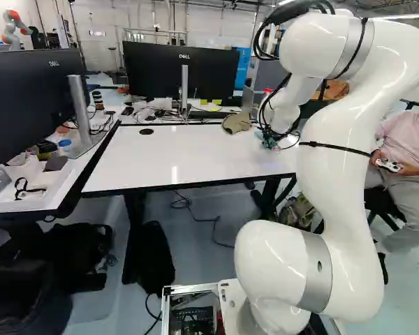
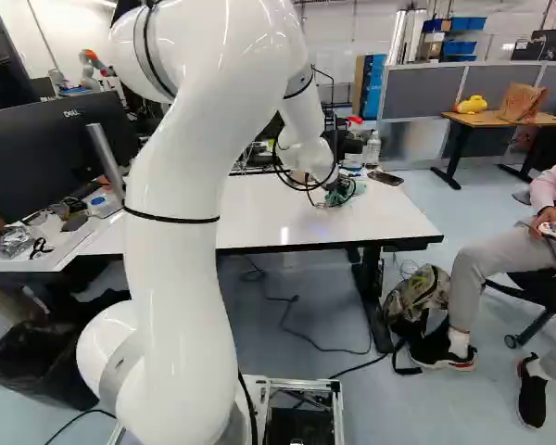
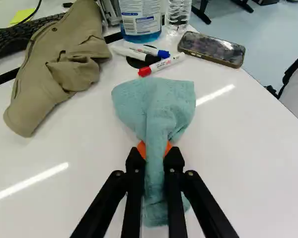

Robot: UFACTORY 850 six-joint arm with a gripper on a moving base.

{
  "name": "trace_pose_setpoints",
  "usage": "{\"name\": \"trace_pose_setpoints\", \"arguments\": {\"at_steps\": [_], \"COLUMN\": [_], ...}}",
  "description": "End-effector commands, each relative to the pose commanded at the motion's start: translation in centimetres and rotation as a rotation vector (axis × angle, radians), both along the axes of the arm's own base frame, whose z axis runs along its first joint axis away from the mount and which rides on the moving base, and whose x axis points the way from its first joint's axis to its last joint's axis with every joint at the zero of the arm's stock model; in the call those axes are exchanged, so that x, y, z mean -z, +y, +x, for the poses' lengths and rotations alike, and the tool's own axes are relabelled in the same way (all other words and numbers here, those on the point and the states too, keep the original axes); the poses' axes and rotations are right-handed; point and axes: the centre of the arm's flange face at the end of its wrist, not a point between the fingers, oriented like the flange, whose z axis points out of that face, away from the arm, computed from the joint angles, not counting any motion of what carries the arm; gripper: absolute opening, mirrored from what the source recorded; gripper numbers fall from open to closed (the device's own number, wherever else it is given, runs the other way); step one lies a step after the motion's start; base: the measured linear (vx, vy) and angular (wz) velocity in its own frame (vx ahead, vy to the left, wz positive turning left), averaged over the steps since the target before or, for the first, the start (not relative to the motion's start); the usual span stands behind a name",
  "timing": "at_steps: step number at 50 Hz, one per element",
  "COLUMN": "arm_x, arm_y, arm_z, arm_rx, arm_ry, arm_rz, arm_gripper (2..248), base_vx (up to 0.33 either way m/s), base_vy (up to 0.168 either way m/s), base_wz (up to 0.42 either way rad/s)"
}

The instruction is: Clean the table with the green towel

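Item: one green towel, pinched at its bunched middle between both fingers of the black gripper, loose folds fanned over the white table, presumably so cloth does the wiping.

Spreads over a pale blue-grey floor, backed by a white wall. At the right base view's right, shows grey partitions, a wooden desk and, nearer, a black chair.
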Motion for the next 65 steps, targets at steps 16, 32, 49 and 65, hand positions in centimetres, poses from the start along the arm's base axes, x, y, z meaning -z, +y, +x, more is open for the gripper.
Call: {"name": "trace_pose_setpoints", "arguments": {"at_steps": [16,32,49,65], "arm_x": [-0.3,-0.5,-0.6,-1.2], "arm_y": [0.5,0.6,0.8,0.9], "arm_z": [-2.9,-5.9,-9.1,-9.8], "arm_rx": [0.013,0.032,0.055,0.06], "arm_ry": [0.018,0.033,0.047,0.04], "arm_rz": [0.008,0.015,0.022,0.019], "arm_gripper": [50,50,50,50], "base_vx": [0.0,0.0,0.0,0.0], "base_vy": [0.0,0.0,0.0,0.0], "base_wz": [0.0,0.0,0.0,0.0]}}
